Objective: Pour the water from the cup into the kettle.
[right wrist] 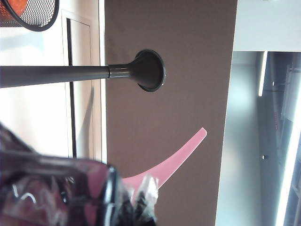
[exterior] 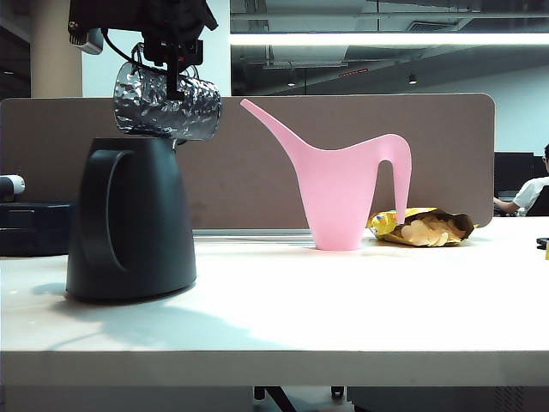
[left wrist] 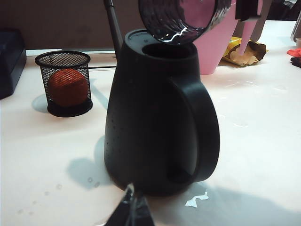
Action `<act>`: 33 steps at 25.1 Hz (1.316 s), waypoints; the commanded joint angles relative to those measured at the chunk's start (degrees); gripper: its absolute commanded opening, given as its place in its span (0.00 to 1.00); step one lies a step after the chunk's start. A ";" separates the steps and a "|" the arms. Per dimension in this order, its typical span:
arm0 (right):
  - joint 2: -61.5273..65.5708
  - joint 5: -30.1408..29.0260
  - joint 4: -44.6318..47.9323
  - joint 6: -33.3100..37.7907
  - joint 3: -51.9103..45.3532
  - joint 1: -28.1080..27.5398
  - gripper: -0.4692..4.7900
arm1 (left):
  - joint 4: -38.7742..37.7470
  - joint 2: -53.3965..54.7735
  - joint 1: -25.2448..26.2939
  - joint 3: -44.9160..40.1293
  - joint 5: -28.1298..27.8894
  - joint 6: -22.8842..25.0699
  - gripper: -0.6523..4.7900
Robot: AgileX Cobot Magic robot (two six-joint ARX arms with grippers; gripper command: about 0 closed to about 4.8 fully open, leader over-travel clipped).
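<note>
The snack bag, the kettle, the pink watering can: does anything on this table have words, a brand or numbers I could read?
None can be read.
Snack bag: yellow print on the wrapper, too small and blurred to read.
Kettle: plain black, no label showing.
Watering can: plain pink, no marking.
Cup, held tipped above the kettle by the right gripper: dimpled glass, no text.

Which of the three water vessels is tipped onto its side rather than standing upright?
The cup, held sideways by the right gripper above the black kettle; kettle and pink watering can stand upright on the table.
</note>
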 commanded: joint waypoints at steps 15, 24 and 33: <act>0.00 0.96 -0.04 -0.24 0.07 0.04 0.07 | 0.37 0.04 -0.02 0.15 0.07 0.04 0.11; -2.08 1.57 -0.33 3.37 0.07 -1.09 0.07 | 0.37 0.04 -0.02 0.15 0.04 0.04 0.11; -9.73 -2.99 -1.07 15.85 0.07 -3.58 0.07 | 2.75 0.04 -0.02 0.17 0.09 0.00 0.11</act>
